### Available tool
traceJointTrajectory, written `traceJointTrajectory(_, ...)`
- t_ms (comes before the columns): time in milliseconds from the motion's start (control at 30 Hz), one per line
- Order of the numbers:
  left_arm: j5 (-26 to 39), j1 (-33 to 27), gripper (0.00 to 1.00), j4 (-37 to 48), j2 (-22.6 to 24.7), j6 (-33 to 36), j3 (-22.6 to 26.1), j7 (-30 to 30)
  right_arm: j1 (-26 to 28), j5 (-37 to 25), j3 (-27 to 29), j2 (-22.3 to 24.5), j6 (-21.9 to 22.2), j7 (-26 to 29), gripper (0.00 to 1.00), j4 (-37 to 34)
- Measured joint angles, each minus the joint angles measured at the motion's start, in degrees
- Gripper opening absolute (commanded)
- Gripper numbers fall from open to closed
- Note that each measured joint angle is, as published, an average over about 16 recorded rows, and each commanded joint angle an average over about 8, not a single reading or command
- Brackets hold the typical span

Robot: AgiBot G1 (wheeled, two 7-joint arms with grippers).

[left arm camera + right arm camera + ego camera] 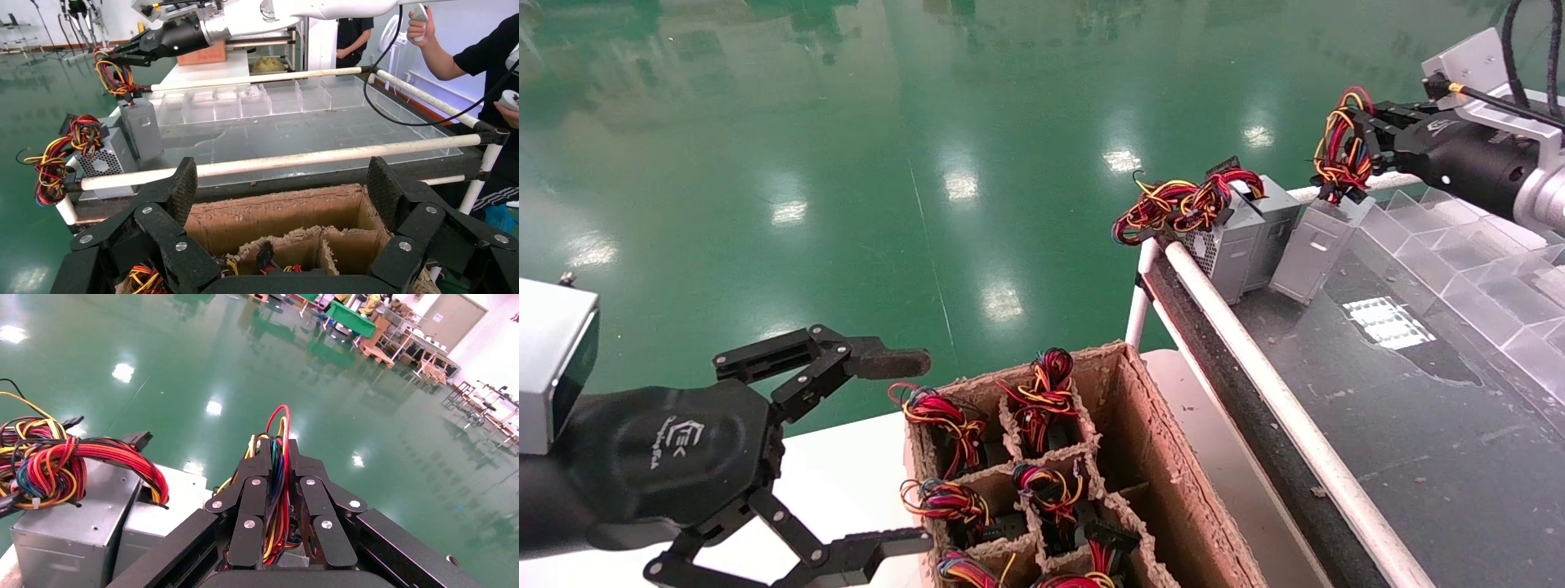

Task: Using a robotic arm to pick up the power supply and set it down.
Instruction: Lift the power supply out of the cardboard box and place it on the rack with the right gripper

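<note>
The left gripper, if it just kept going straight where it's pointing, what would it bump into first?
Probably the cardboard box of wire bundles. The left gripper, jaws open, points across at it, with only a small gap between. Beyond lies the white rail. Depth is hard to judge, so it might pass just over the top.

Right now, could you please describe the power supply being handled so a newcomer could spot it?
Find the dark conveyor at right. At its far end stand grey boxes; the power supply is the rightmost. Only its wire loop is pinched upright in the right gripper jaws.
</note>
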Motion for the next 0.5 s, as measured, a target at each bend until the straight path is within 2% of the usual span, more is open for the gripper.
traceJointTrajectory(500, 0.0, 0.0, 1.0, 0.0, 0.0, 0.0, 0.0, 0.0, 0.3, -0.2, -0.1, -5.1, 6.5, -1.5, 0.0, 0.3)
